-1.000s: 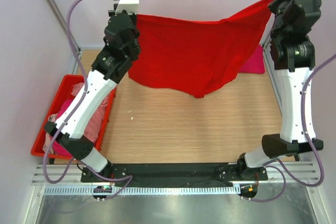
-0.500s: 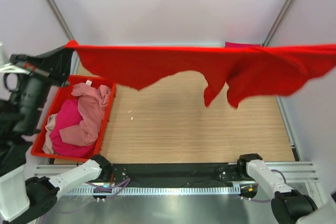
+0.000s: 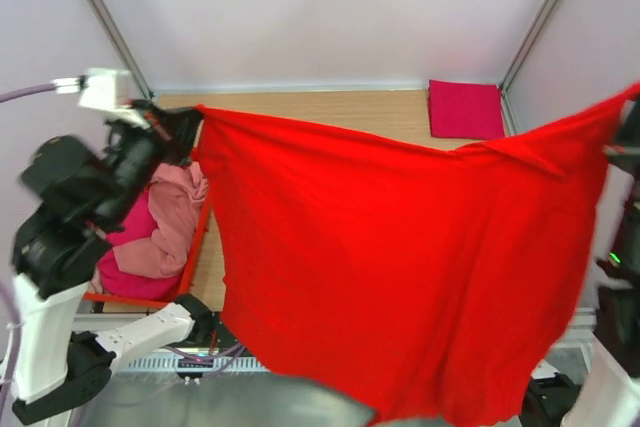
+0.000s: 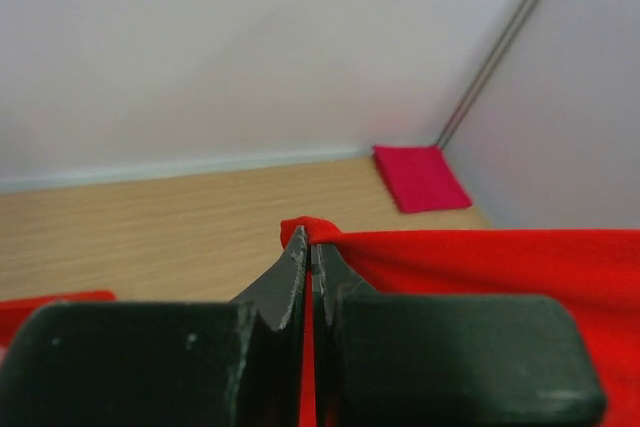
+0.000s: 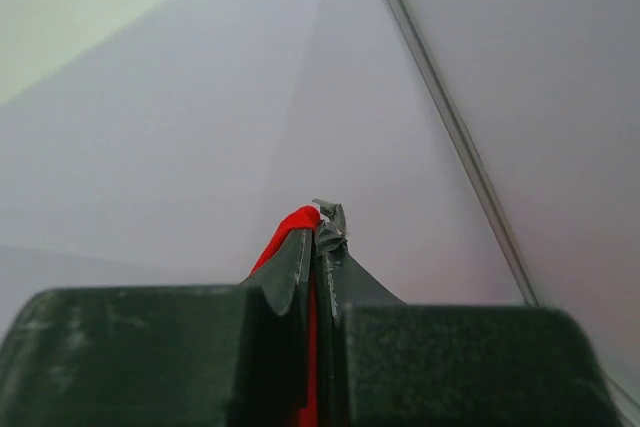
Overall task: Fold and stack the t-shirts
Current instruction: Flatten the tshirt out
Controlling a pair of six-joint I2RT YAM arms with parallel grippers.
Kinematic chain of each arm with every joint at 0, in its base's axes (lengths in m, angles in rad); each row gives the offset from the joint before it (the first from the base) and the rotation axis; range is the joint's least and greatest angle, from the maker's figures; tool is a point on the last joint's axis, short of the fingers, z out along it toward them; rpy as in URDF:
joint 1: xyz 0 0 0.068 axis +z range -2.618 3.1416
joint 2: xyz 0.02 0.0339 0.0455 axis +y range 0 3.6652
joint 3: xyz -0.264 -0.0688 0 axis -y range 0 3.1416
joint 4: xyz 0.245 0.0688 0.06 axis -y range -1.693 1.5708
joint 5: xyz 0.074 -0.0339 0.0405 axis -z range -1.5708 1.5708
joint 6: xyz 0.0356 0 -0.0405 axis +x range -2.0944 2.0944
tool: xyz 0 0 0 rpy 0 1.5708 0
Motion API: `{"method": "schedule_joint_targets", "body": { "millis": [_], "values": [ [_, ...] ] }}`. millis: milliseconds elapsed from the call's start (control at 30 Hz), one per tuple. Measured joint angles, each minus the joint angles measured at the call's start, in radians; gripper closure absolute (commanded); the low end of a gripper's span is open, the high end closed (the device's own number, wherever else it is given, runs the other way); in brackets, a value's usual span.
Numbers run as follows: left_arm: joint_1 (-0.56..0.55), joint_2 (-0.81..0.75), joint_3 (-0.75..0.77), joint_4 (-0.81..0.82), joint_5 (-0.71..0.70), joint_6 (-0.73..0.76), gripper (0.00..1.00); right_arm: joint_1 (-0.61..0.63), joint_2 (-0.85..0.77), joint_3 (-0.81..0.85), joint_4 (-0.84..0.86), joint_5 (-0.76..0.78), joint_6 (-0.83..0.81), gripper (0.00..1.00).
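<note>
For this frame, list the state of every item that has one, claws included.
left claw: shut on the red shirt
right claw: shut on the red shirt
red shirt: unfolded, held up in the air, stretched between both claws
crimson shirt: folded flat on the table's far right corner
bin: upright, part full
pink shirts: crumpled in the bin

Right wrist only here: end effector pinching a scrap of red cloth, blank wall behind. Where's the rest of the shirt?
Observer: The red t-shirt hangs spread wide in the air, hiding most of the table in the top view.
Operator: Left side gripped too?
Observer: Yes, the left end effector is shut on its other upper corner.
Operator: Anything folded already?
Observer: One folded magenta t-shirt lies flat at the table's far right corner.
</note>
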Motion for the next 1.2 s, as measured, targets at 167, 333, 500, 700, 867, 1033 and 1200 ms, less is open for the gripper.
{"method": "schedule_joint_targets", "body": {
  "millis": [167,333,500,700,867,1033,1200],
  "values": [
    [0.002,0.090,-0.185,0.088,-0.110,0.087,1.00,0.000,0.039,-0.374,0.126,0.006,-0.012,0.99],
    [0.075,0.282,-0.399,0.209,-0.164,0.148,1.00,0.000,0.182,-0.638,0.291,0.010,-0.034,0.99],
    [0.180,0.608,-0.435,0.277,-0.152,0.172,1.00,-0.008,0.467,-0.755,0.461,0.010,-0.079,0.99],
    [0.236,1.073,-0.161,0.263,-0.153,0.205,1.00,-0.035,0.827,-0.699,0.570,-0.051,-0.109,0.99],
    [0.258,1.224,-0.038,0.246,-0.158,0.225,1.00,-0.039,1.021,-0.554,0.598,-0.097,-0.133,0.99],
    [0.307,1.245,0.037,0.232,-0.177,0.226,1.00,-0.039,1.124,-0.406,0.596,-0.123,-0.144,0.99],
    [0.360,1.247,0.101,0.229,-0.183,0.237,1.00,-0.039,1.219,-0.244,0.588,-0.152,-0.144,0.99]
  ]
}}
